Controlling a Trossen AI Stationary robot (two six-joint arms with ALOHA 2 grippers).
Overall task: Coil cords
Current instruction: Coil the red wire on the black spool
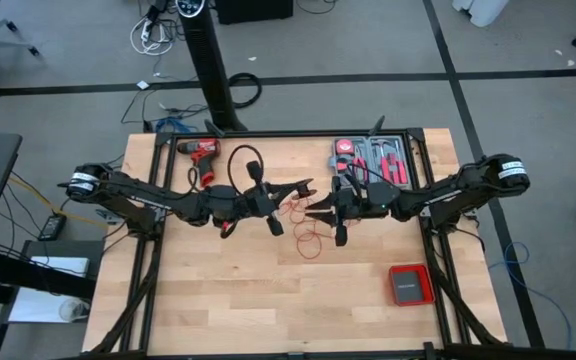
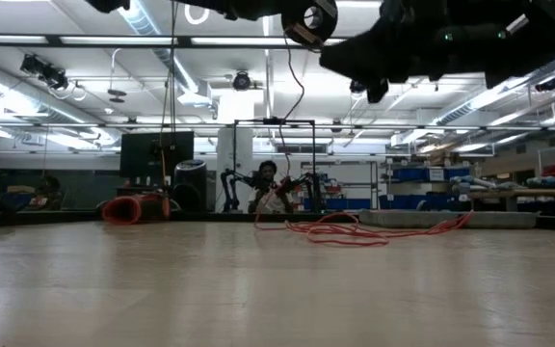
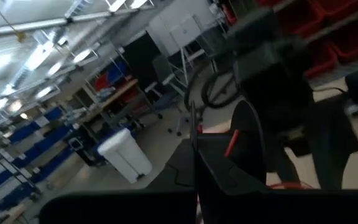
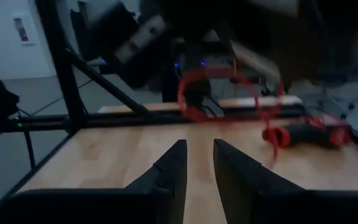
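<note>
Cord: red cord [image 1: 308, 238] lies loose mid-bench, its loops on the wood at about five o'clock from the two grippers, one strand rising toward them. Not yet a neat coil.
Left gripper: left gripper [image 1: 306, 187] hangs raised over the bench centre, fingers closed. The left wrist view shows a black spool with red cord on it held at their tips, likely so one end stays anchored while the rest is wound.
Right gripper: right gripper [image 1: 315, 209] faces it from three o'clock, almost tip to tip. Its fingers [image 4: 169, 171] stand slightly apart with nothing between them, and a red loop hangs just ahead of them, probably the next thing to catch.
Bench: wooden bench [image 1: 218, 300] carries the slack, which keeps the wire from tangling in the air.
Bystanders: a red-and-black drill [image 1: 202, 150] at eleven o'clock, a tool tray [image 1: 373, 158] at one o'clock and a flat red box [image 1: 409, 284] at four o'clock all sit well apart from the cord.
</note>
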